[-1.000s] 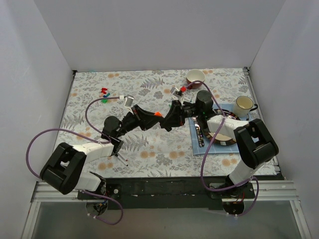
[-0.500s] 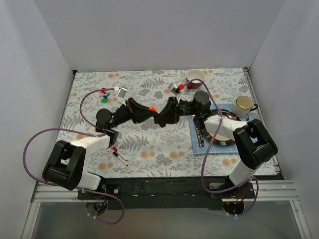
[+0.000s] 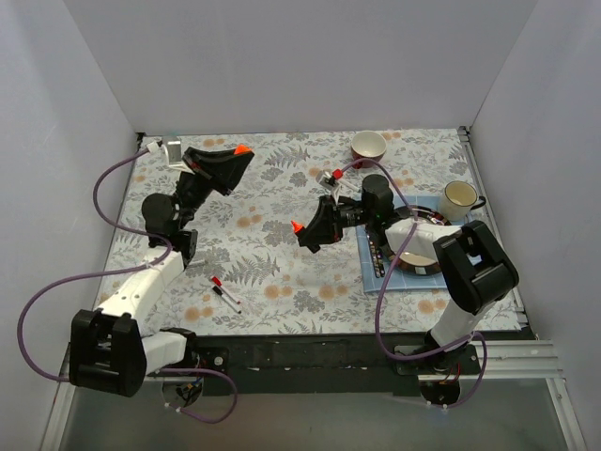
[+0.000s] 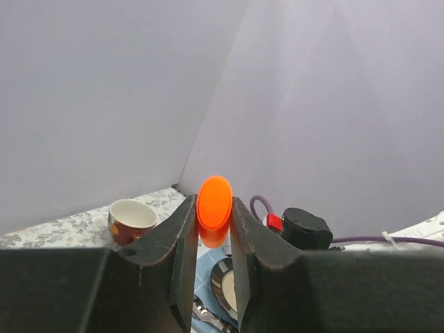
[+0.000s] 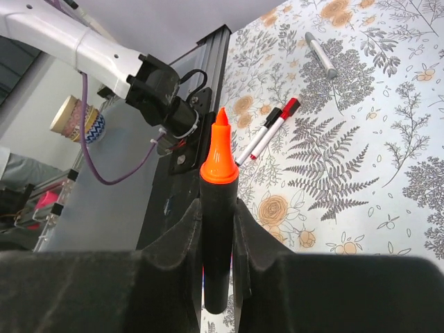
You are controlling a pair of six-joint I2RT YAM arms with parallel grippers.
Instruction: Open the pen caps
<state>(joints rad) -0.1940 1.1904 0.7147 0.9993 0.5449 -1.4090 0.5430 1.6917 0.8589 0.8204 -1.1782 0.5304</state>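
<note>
Pinched tight in left gripper, raised at eleven o'clock over the table: glossy orange cap, rounded, off. Clamped in right gripper, near centre: dark-barrelled pen, orange tip bare.

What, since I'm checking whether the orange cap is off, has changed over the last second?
The left gripper, shut on the orange cap, swung up and back to the left, pulling it off the pen. The right gripper kept hold of the pen near mid-table, tip now bare. The two loose pens and the cups stayed put.
</note>
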